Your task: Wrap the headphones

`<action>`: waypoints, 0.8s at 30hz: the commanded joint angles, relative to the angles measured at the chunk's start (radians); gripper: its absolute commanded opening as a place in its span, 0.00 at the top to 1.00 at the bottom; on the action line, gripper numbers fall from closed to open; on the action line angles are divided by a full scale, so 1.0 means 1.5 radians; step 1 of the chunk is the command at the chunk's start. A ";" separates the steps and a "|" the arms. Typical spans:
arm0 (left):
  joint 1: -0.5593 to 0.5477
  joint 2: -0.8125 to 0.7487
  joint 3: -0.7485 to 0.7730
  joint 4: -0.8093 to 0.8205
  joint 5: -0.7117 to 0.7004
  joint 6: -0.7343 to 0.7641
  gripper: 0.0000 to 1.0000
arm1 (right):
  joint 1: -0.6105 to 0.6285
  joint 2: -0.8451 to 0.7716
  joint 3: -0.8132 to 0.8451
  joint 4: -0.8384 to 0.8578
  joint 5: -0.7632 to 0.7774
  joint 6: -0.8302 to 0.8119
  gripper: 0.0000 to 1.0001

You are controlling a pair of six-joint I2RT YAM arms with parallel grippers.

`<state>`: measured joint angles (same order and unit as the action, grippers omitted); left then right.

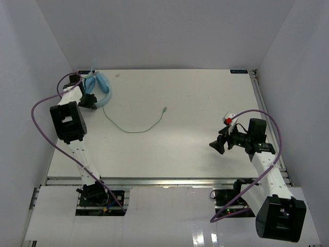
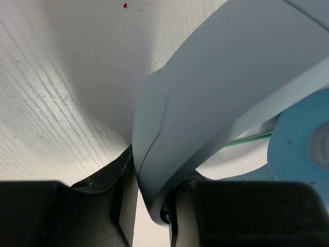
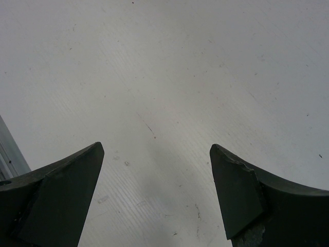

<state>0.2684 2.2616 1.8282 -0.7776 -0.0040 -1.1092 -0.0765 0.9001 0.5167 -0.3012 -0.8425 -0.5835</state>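
Left pincer (image 2: 152, 203) grips light blue plastic headphones (image 1: 103, 84), their thin green cord (image 1: 131, 131) trailing toward the gaping, empty right pincer (image 3: 157, 177).

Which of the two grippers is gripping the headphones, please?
The left gripper, shut on the headphones by their headband; the right gripper hangs open above the table.

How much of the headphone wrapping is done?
Barely started. The left gripper clamps the headphones at the far left corner. The cord lies loose across the table, plug free, so all wrapping remains. The right gripper is open, holding nothing.
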 commanded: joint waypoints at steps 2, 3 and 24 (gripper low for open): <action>-0.003 -0.044 -0.003 0.028 0.037 0.125 0.99 | -0.001 -0.012 0.029 -0.007 -0.004 -0.008 0.10; -0.003 -0.059 -0.003 0.043 0.048 0.163 1.00 | -0.001 -0.014 0.027 -0.007 -0.003 -0.010 0.10; -0.266 -0.592 -0.305 0.128 0.317 0.539 1.00 | 0.007 -0.062 0.133 -0.164 -0.246 -0.313 0.06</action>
<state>-0.1219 1.4574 1.3686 -0.5729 0.3185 -0.3088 -0.0698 0.7948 0.5812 -0.5603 -1.1356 -1.0141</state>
